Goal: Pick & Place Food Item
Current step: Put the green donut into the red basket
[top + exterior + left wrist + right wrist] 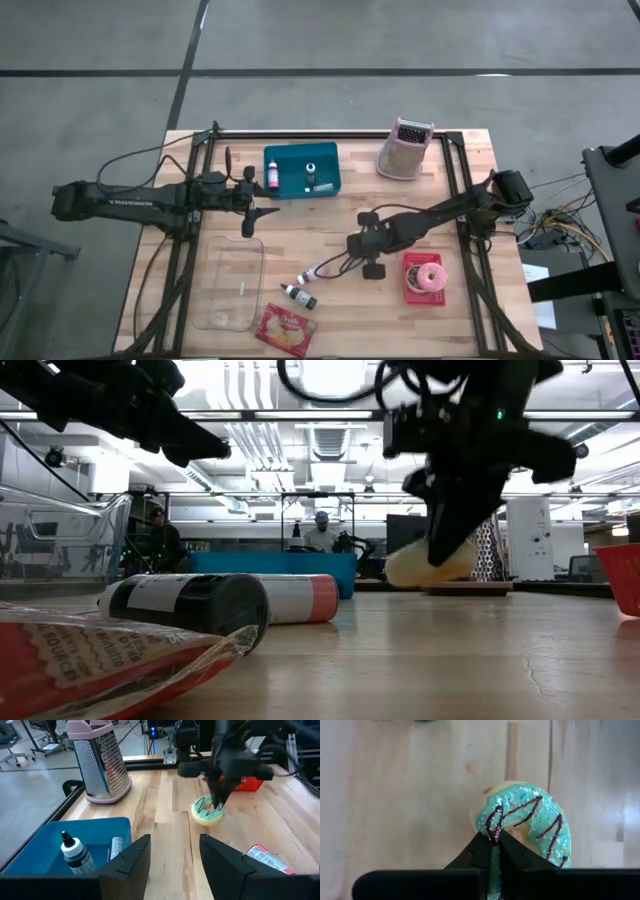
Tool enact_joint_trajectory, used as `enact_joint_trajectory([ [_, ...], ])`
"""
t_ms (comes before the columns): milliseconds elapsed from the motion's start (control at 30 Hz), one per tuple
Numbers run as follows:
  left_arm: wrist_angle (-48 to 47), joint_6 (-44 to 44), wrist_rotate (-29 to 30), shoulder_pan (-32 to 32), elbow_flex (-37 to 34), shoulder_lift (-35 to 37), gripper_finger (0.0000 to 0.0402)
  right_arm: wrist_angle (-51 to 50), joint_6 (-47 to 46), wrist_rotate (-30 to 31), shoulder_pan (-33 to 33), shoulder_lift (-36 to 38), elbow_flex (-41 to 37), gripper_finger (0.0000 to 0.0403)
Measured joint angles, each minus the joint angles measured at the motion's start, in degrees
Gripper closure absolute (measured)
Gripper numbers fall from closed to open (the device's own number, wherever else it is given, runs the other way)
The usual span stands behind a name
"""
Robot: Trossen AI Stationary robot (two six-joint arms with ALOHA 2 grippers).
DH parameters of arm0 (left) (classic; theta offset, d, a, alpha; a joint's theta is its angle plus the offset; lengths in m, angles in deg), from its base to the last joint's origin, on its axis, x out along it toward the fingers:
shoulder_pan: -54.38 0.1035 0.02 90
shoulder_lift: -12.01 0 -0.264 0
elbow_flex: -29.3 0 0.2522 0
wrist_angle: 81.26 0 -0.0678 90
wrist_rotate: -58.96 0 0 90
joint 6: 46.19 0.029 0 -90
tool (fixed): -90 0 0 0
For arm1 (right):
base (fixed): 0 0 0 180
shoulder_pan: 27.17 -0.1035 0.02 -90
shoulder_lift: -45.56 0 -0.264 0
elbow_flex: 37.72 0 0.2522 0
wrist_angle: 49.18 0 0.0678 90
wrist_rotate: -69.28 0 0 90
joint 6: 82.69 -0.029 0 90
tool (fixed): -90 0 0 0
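The right pincer was seen closed on the rim of a teal-iced doughnut, its 2 fingers pinched together through the icing. In the low view the doughnut was held tilted, near the wooden bench; whether it touched the surface could not be told. In the high view this pincer was placed near the middle of the bench, just beside a red basket in which a pink doughnut was seen.

The left pincer was found about half open, with nothing between its fingers, and it was positioned in the high view between a blue bin and a clear plastic tray. 2 small bottles were seen inside the bin. A pink-topped grater was stood at the far edge of the bench. 2 more bottles and a red snack packet were laid near the front edge.
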Motion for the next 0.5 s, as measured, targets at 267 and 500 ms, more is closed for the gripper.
enact_joint_trajectory([
  [267,0.02,0.04,0.02,0.00,-0.44,-0.02,0.0230,-12.40,-4.37,5.57,-4.26,0.09,7.29,0.0393],
  [500,2.05,0.17,0.66,-0.02,-2.52,-0.02,0.0230,-19.96,-11.50,6.05,-9.12,0.11,9.99,0.0394],
])
